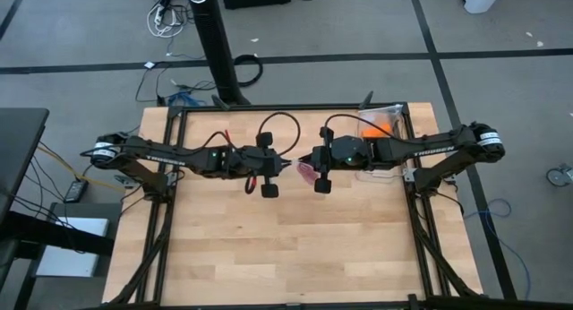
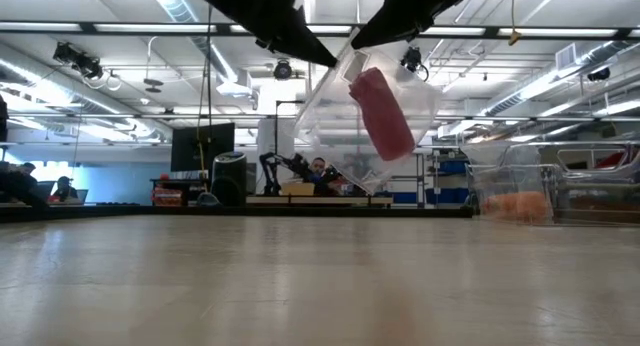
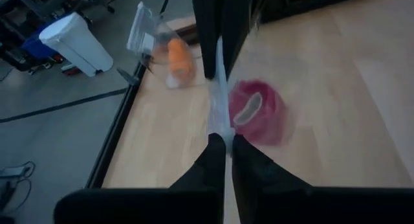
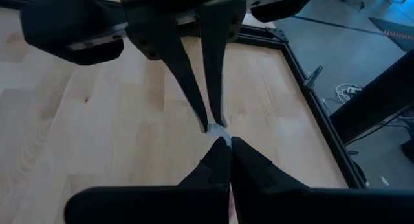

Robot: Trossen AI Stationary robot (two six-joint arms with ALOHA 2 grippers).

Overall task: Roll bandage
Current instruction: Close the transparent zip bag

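A: Both pincers meet nose to nose above the middle of the bench (image 1: 269, 247). The left pincer (image 1: 293, 159) has its fingers (image 3: 217, 160) pressed together on the top edge of a clear plastic bag (image 2: 345, 116).

B: And the right pincer (image 1: 304, 160) is clamped on that same edge from the other side. In its wrist view its tips (image 4: 223, 156) close on the thin plastic right where the left arm's fingers pinch it.

A: So the bag hangs between them, lifted clear of the bench. From the low camera it dangles tilted under the two dark arms.

B: Inside the bag sits the bandage (image 2: 382, 114), a magenta-pink roll, slanted, near the bag's upper half. From overhead it shows as a pink patch (image 1: 307, 171) just below the meeting pincers.

A: The left wrist camera looks down the bag's seam and catches the bandage (image 3: 259, 112) through the plastic, with a pale loose flap across it.

B: Farther out from the bag, toward the right arm's back corner of the bench, there's an orange roll (image 1: 377, 128) in another clear bag (image 1: 387, 113).

A: Beyond the bench, people are seated in the room behind (image 2: 320, 171).
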